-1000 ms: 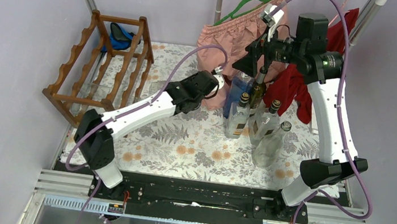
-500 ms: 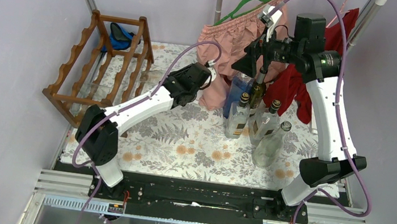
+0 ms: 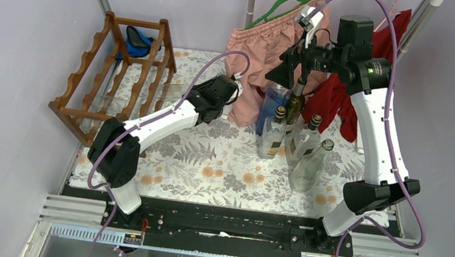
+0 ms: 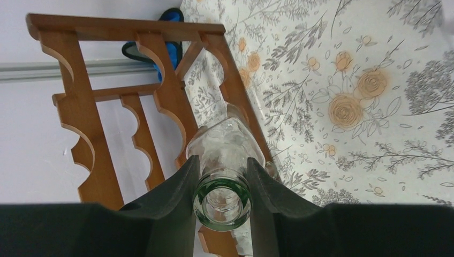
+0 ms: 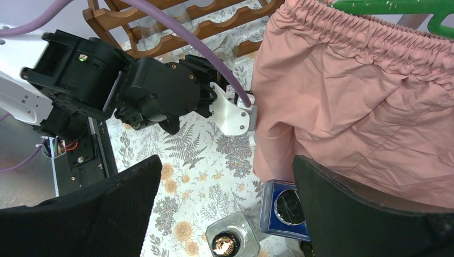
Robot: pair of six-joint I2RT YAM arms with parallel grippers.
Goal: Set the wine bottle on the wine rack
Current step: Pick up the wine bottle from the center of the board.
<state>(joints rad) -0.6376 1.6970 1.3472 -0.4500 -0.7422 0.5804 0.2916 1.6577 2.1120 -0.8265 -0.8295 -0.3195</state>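
wine bottle | in left gripper | wine rack near | behind: maybe cloth

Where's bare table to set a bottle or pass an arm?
Free: floral cloth between the reddish-brown wooden wine rack and the standing glass bottles, forward to the near edge. Crowded: back right, bottles under hanging pink shorts and red garment.

Wine rack: wood was reddish-brown, smooth, faintly sheened. Wine bottle: glass was clear, glossy. Bench cover: floral print looked matt. Shorts: pink cloth, matt.
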